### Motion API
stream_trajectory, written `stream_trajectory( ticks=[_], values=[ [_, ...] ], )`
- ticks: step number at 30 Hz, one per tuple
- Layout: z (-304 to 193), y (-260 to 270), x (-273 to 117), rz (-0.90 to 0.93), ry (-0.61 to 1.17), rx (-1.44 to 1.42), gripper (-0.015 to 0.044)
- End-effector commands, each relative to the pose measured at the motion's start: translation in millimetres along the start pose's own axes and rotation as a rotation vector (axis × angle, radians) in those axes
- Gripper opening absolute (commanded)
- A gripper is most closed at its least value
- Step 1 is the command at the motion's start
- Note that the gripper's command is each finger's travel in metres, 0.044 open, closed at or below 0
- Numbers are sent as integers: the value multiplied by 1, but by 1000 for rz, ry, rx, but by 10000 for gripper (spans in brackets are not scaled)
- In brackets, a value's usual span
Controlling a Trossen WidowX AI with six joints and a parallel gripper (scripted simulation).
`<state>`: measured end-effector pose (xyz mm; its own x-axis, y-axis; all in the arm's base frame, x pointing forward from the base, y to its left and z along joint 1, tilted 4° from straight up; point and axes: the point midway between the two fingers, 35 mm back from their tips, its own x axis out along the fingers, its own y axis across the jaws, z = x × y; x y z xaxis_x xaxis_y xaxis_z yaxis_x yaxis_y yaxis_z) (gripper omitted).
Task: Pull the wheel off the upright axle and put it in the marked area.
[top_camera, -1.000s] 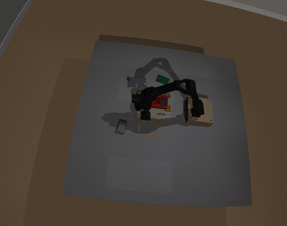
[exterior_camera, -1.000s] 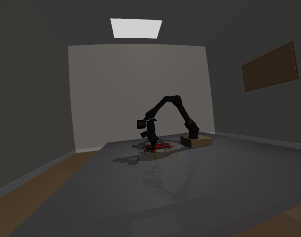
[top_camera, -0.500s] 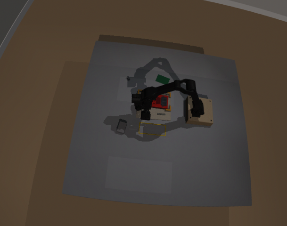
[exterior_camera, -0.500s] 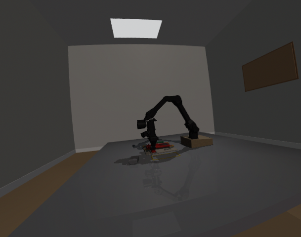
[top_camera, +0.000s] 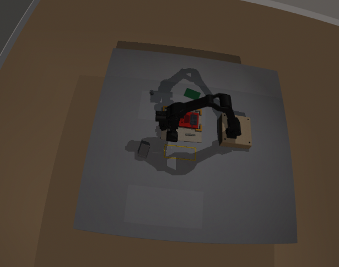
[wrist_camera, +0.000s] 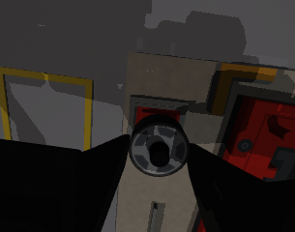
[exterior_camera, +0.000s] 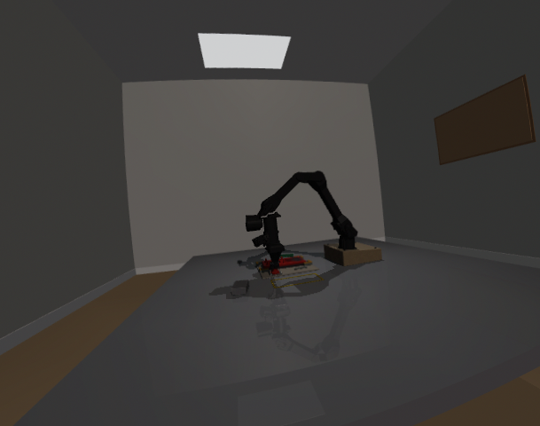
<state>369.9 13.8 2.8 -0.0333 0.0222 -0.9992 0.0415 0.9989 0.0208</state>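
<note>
1. In the top view a grey mat [top_camera: 235, 201] covers the table, and the arm's tan base block [top_camera: 242, 130] sits right of centre, with the black arm [top_camera: 192, 104] reaching left from it.
2. Under the arm lies a beige board [top_camera: 189, 137] carrying a red fixture [top_camera: 189, 119] with orange corner brackets [top_camera: 200, 127].
3. A green card [top_camera: 191, 93] lies flat on the mat above the board, well apart from the claw.
4. A small grey block [top_camera: 142, 149] rests at lower left of the board, just left of the yellow-outlined marked area [top_camera: 180, 152], which sits just below the board's lower edge.
5. A tiny dark object [top_camera: 151, 92] lies at upper left of the board; it is too small to identify.
6. In the wrist view the wheel [wrist_camera: 158, 148] sits at frame centre, grey with spokes and a dark hub, over a red-lined square recess [wrist_camera: 157, 113] in the board.
7. The axle itself is hidden by the wheel's hub.
8. The gripper [wrist_camera: 158, 159] is pinching the wheel: its black fingers press the rim from left and right, held partly apart by the wheel's width.
9. The yellow outline [wrist_camera: 45, 79] shows at the left of the wrist view, beside the board and apart from the wheel.
10. From the exterior view the claw [exterior_camera: 273, 256] points straight down onto the board's near-left end.
</note>
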Motion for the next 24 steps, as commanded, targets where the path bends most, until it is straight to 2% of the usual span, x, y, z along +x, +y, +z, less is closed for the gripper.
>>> stream_trajectory(
  ticks=[1,24],
  values=[
    [0,0,-4,-1,-3,-1,0],
    [0,0,-11,-1,-4,-1,0]
  ],
)
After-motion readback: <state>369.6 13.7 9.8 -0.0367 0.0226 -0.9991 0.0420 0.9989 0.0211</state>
